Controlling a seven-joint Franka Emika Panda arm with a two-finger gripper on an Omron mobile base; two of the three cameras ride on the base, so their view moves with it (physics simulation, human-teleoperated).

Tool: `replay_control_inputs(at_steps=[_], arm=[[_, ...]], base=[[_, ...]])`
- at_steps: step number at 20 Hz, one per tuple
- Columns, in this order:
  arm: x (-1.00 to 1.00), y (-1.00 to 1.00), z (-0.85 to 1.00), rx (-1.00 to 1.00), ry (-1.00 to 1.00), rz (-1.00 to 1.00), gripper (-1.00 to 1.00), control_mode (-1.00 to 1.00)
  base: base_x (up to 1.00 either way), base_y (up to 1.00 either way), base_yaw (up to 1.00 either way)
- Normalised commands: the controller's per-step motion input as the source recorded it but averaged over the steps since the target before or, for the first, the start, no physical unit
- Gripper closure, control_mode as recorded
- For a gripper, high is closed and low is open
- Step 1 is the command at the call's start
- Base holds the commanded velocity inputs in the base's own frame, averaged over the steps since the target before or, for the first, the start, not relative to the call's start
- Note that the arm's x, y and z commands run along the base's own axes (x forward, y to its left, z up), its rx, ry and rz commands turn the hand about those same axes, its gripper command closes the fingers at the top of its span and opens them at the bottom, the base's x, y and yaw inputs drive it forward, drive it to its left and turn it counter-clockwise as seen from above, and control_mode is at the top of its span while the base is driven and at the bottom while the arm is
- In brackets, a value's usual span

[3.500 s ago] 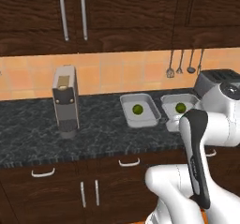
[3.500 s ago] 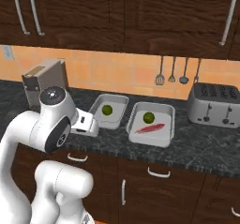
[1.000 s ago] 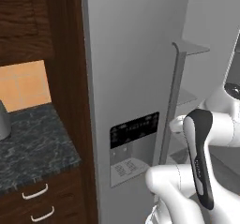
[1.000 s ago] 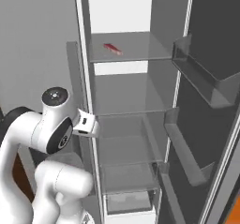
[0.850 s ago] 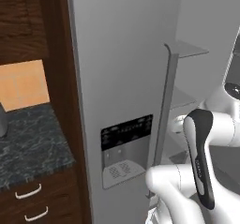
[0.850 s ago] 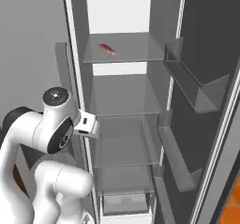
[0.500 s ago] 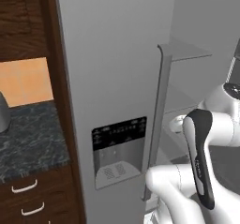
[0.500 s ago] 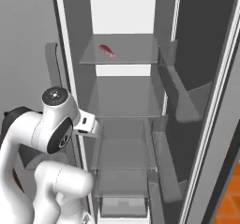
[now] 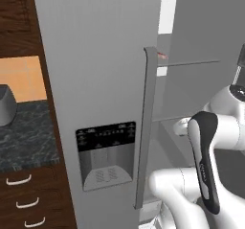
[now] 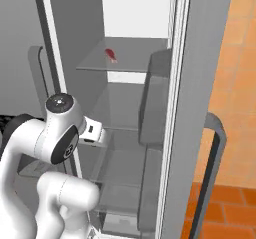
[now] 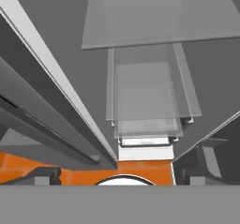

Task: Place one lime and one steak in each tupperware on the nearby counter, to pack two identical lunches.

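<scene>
On fridge shelf (image 10: 135, 63), steak (image 10: 111, 55) mid-pane.

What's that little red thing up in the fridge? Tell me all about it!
It is a steak, a small, thin red-pink slab. It lies flat on the upper glass shelf of the open fridge, near the middle, with nothing else on that shelf beside it. In the left base view, just its tip peeks out past the closed door's edge. Nothing is holding it.

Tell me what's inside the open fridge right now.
One steak lies on the upper glass shelf of the fridge. The lower shelves look bare. The robot's arm hides part of the lower left interior.
</scene>
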Motion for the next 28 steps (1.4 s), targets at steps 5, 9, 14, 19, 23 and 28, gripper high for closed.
replay_control_inputs(at_steps=[5,9,14,19,23,28], arm=[[0.00,0.00,0.00,0.00,0.00,0.00,-1.00,1.00],[0.00,0.00,0.00,0.00,0.00,0.00,-1.00,1.00],[0.06,0.00,0.00,0.00,0.00,0.00,-1.00,-1.00],[0.27,-0.02,0.16,0.00,-0.19,0.00,-1.00,-1.00],[0.17,-0.04,0.84,0.00,-0.40,0.00,-1.00,-1.00],[0.01,-0.07,1.00,0.00,-0.13,0.01,-1.00,-1.00]], base=[[0.32,-0.35,0.31],[0.18,-0.46,0.30],[0.12,-0.17,0.13],[0.00,0.00,0.00],[0.00,0.00,0.00],[0.00,0.00,0.00]])
